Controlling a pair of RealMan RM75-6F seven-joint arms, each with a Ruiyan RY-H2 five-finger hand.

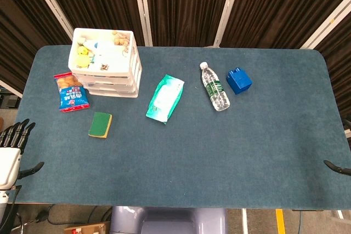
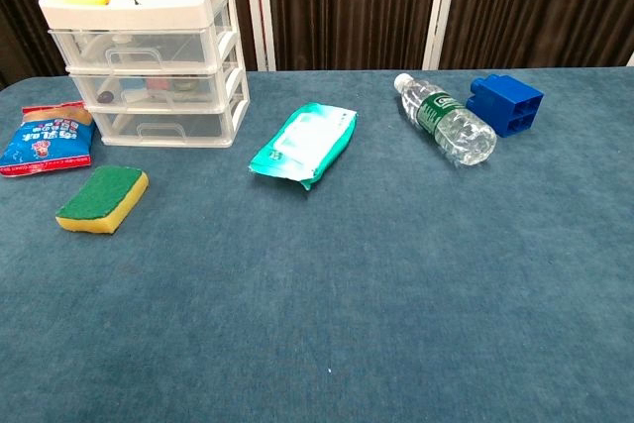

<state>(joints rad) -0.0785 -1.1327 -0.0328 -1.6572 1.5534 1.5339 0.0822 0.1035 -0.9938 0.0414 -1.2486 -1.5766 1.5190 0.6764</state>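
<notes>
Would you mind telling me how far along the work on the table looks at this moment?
Nothing looks done: the sponge, snack packet, wet-wipes pack, water bottle and blue block all lie untouched on the table. Nothing is in hand: the left robot hand hangs empty off the left edge, nearest the sponge; only a tip of the right robot hand shows. All handling remains.

Head view looks steeply down; chest view faces forward, nearer the table (image 2: 396, 294).

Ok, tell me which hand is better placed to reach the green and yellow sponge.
Left, probably. The left hand sits off the table's left edge, the side where the green and yellow sponge lies. Of the right hand only a dark tip shows, at the far right edge.
</notes>
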